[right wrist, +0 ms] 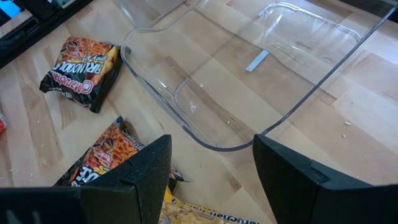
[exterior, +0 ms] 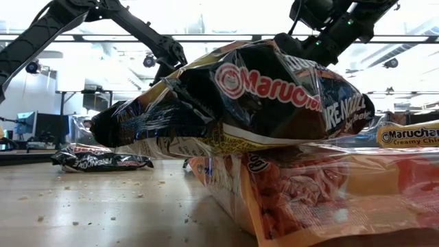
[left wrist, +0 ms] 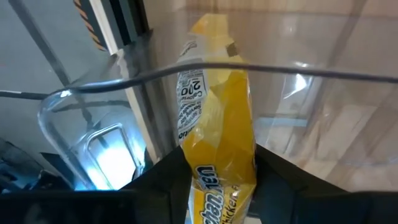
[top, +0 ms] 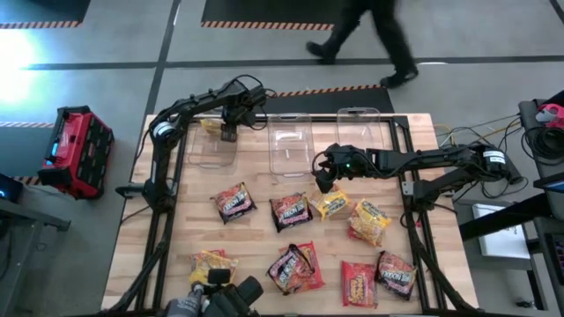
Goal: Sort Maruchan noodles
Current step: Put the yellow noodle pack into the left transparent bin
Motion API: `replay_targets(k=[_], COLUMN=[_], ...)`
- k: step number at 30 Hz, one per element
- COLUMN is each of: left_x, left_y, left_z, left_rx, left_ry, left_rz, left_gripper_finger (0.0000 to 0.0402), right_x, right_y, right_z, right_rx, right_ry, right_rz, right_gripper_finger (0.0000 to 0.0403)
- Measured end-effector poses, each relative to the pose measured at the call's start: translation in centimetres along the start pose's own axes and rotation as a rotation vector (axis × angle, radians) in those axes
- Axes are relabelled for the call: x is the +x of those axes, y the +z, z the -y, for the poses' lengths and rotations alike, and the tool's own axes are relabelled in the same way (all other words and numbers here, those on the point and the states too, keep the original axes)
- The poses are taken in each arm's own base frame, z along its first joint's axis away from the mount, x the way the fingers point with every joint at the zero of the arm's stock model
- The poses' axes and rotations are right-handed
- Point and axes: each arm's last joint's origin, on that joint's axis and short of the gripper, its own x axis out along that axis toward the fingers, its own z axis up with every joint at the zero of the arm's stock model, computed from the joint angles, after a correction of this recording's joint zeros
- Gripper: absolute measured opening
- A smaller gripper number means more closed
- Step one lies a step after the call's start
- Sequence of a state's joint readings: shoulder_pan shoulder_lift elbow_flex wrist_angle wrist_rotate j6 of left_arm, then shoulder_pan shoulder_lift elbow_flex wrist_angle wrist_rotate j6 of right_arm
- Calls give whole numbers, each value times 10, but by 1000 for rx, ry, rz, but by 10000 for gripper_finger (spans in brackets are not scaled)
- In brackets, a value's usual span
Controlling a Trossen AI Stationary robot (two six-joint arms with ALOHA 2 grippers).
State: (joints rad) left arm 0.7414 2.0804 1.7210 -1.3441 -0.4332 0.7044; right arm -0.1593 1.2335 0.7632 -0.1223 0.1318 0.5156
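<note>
My left gripper [top: 227, 134] is at the far left, over the leftmost clear bin [top: 211, 150], shut on a yellow Maruchan noodle packet [left wrist: 214, 106]. My right gripper [top: 322, 180] hangs open above the table's middle with nothing between its fingers [right wrist: 149, 177], just short of the middle bin [right wrist: 249, 81]. Several more noodle packets lie flat on the near half of the table: dark ones [top: 233, 202] [top: 291, 211], yellow ones [top: 330, 204] [top: 368, 220] and a red one [top: 359, 283]. In the low view a dark packet [exterior: 240, 96] lies on an orange one [exterior: 309, 192]. My left gripper pinches the yellow packet between its two fingers at the packet's near end [left wrist: 214, 177], one finger on each flat face. The fingers slant down from above. The packet sticks out beyond the fingertips, its far end [left wrist: 208, 31] past the bin's rim; whether it touches the bin I cannot tell.
Three clear bins stand in a row along the far edge, the third [top: 361, 128] at the right. A yellow packet [top: 211, 264] and dark ones [top: 295, 269] [top: 397, 275] lie near the front edge. A red toolbox [top: 79, 150] stands left of the table. A person [top: 370, 35] walks behind it.
</note>
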Motion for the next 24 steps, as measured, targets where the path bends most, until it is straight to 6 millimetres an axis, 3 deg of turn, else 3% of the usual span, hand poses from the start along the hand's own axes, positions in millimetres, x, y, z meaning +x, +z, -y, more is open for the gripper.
replay_targets(k=[13,24], left_x=[-2,-20], left_y=[-4,-9], left_z=[-3,-13], left_rx=[33,294], left_ry=[-6,19], left_rz=[-13,27], left_gripper_finger=[149,173], right_x=[0,0], right_y=[0,0], right_z=[0,0], right_rx=[0,0], right_ry=[0,0], right_rz=[0,0], right_gripper_finger=[215,215])
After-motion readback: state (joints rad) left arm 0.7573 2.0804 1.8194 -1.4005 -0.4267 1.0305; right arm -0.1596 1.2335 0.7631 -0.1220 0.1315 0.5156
